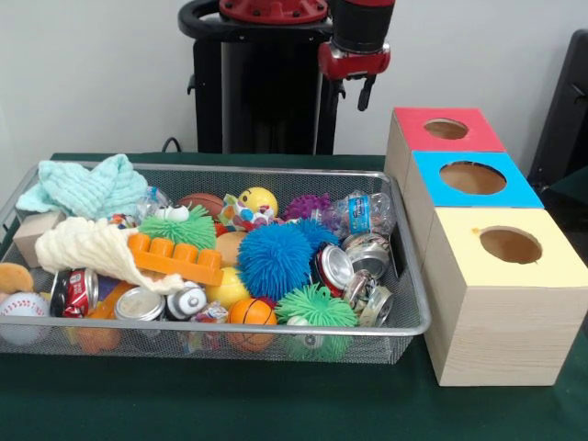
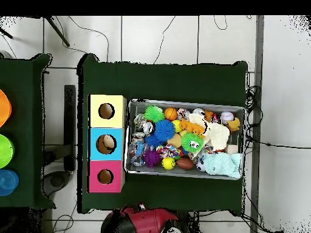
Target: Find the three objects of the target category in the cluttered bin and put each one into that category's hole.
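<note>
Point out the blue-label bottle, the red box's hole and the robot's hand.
Blue-label bottle (image 1: 366,213), front view: on its blue label band.
Red box's hole (image 1: 446,129), front view: centre of the dark opening.
Hand (image 1: 365,92), front view: the dark tip below the red wrist.

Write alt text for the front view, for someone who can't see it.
A wire mesh bin on a green table brims with spiky balls, crushed cans, cloths and toys; a clear bottle with a blue label lies at its far right corner. Beside it stand three wooden boxes with holes, topped red, blue and yellow. The robot's pincer hangs above, behind the bin.
</note>
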Tool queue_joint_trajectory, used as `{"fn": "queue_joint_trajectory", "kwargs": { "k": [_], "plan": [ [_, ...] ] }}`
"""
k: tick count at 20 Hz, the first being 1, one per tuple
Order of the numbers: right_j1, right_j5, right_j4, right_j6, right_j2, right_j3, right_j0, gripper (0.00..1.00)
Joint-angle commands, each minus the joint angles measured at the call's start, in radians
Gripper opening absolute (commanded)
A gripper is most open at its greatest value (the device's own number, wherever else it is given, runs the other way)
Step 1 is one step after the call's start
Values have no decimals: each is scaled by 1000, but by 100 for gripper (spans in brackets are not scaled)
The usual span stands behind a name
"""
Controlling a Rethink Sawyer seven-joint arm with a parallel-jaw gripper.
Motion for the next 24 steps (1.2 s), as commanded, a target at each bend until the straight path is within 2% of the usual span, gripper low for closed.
{"fn": "queue_joint_trajectory", "kwargs": {
  "k": [1,5,10,13,24],
  "plan": [
    [73,-129,-68,89,54,-146,-19,100],
    [56,-174,-77,108,79,-143,-22,100],
    [43,-265,-67,137,58,-156,13,100],
    [44,-275,-52,142,55,-164,21,100],
    [119,-356,-39,126,-13,-236,67,100]
  ]
}}
